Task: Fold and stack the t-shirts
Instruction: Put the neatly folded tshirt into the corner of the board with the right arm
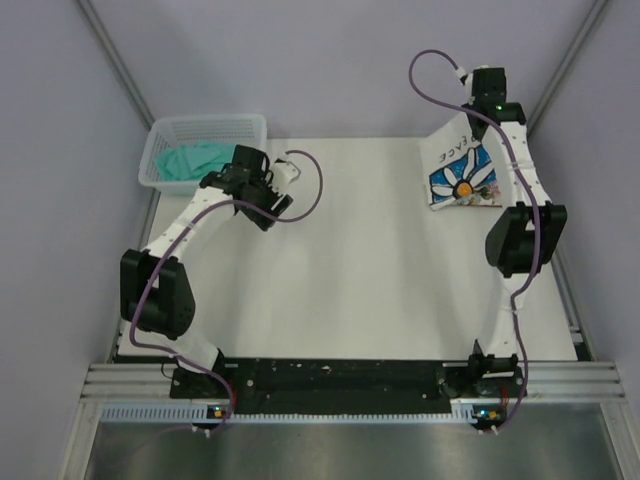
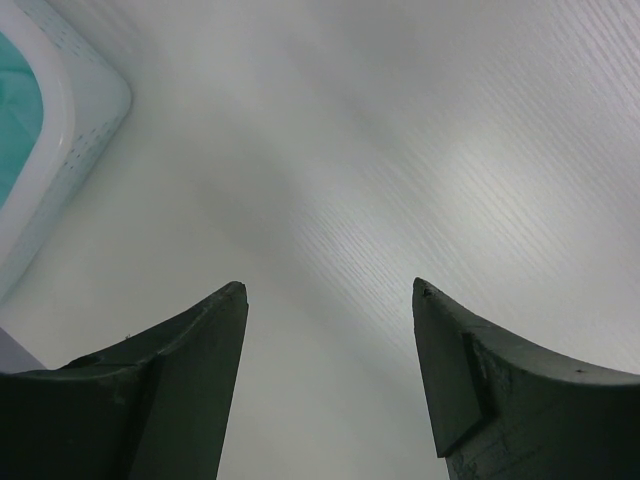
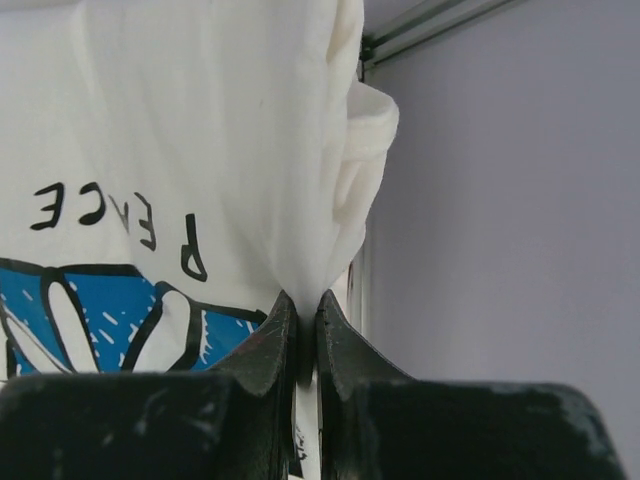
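Observation:
A white t-shirt [image 1: 458, 170] with a blue daisy print and black lettering lies folded at the table's far right. Its far edge is lifted. My right gripper [image 1: 478, 118] is shut on that bunched white edge. In the right wrist view the cloth [image 3: 180, 150] hangs from the closed fingertips of this gripper [image 3: 305, 300]. A sliver of reddish printed cloth [image 1: 478, 200] peeks out at the shirt's near edge. My left gripper [image 1: 272, 210] hovers over bare table beside the basket. This gripper [image 2: 330, 290] is open, with only the tabletop between its fingers.
A pale mesh basket [image 1: 160, 135] holding teal cloth [image 1: 190, 160] stands at the far left; its corner [image 2: 85, 110] shows in the left wrist view. A purple wall [image 3: 500, 200] and a metal frame rail [image 3: 420, 25] run close along the shirt's right side.

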`<state>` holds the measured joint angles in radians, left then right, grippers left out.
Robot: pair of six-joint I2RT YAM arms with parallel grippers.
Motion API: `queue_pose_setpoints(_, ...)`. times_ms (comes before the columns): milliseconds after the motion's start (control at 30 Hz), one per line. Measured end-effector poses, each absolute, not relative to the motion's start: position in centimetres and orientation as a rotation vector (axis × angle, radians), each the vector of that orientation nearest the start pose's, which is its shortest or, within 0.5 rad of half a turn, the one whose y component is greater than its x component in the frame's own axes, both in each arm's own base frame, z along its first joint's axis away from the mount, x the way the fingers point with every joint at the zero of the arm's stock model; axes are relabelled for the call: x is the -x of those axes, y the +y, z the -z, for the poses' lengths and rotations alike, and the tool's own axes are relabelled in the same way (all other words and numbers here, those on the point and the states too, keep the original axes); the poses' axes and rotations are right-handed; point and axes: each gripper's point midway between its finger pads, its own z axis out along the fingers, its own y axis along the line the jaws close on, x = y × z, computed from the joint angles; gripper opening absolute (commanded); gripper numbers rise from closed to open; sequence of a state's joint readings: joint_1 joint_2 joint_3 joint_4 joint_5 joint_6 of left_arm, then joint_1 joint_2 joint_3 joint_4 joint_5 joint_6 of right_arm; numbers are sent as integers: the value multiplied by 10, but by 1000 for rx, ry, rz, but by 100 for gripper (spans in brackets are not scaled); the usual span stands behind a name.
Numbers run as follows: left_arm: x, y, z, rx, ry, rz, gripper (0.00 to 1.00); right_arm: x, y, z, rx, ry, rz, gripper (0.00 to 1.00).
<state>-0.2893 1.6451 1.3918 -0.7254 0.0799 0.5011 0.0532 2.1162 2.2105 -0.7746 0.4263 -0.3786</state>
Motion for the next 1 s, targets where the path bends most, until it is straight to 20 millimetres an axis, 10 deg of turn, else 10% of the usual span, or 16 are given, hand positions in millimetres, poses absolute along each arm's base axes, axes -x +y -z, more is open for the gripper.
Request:
queue_pose_setpoints(533, -387, -107, -145, -1010, 2339, 3, 72, -550, -102, -250, 197, 2252, 709, 0)
queue_pose_setpoints(900, -387, -105, -127, -1023, 2386, -3, 72, -559, -146, -194, 92, 2341, 732, 0)
queue_pose_setpoints(933, -387, -105, -125, -1024, 2390, -3, 72, -558, -150, -189, 82, 2351, 734, 3)
queue_pose_setpoints(1000, -387, -104, -123, -1026, 2396, -6, 72, -559, -160, -178, 47, 2367, 737, 51)
